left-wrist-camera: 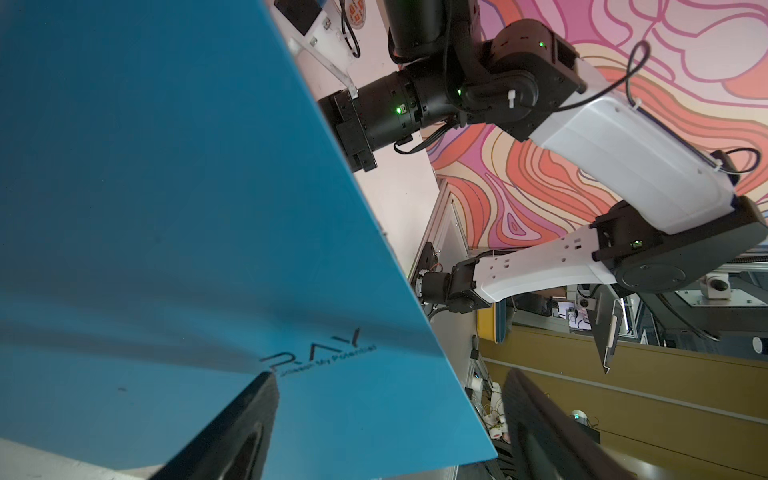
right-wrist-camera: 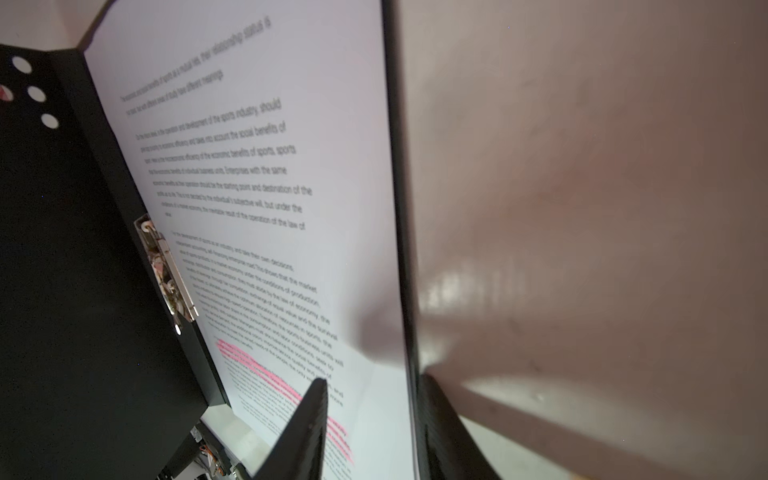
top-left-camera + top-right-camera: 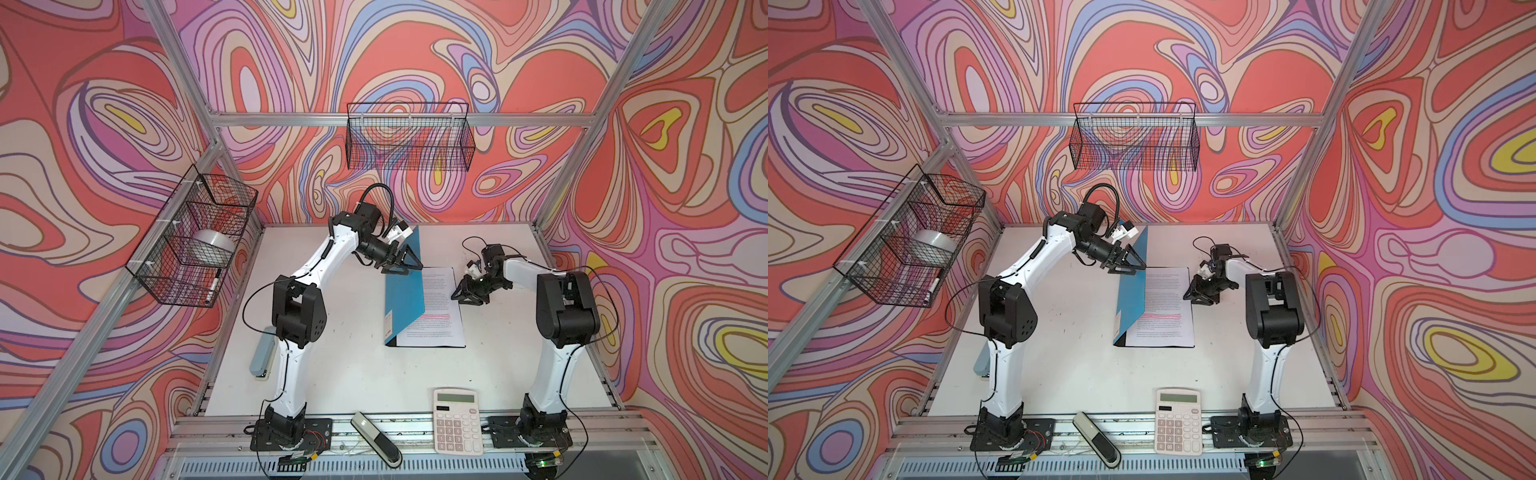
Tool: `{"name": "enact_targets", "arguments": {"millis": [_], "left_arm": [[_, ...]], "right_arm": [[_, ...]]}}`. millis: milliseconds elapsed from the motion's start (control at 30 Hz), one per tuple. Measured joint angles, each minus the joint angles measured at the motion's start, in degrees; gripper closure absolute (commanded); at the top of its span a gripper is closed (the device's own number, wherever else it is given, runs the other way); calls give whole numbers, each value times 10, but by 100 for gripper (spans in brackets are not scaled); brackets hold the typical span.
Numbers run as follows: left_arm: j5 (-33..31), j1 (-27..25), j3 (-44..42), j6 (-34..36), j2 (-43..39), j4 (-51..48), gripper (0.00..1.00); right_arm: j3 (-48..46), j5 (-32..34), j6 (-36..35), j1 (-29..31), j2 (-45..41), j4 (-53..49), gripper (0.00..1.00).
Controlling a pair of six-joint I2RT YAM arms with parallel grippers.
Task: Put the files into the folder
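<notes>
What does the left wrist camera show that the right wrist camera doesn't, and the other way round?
Only the left wrist view shows the folder from outside, blue with its RAY logo, and the right arm beyond. Only the right wrist view shows the files, printed text with pink highlighting, beside the folder's black inside and metal clip. Both show the same folder from opposite faces, and an open end effector: left end effector, right end effector.
</notes>
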Motion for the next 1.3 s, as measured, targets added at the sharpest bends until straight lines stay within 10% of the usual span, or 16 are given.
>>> {"name": "enact_targets", "arguments": {"millis": [800, 1300], "left_arm": [[-46, -3, -78, 1, -16, 38, 15], [-231, 39, -212, 14, -175, 84, 0]], "right_arm": [[20, -4, 38, 46, 13, 3, 61], [86, 214, 19, 50, -28, -61, 60]]}}
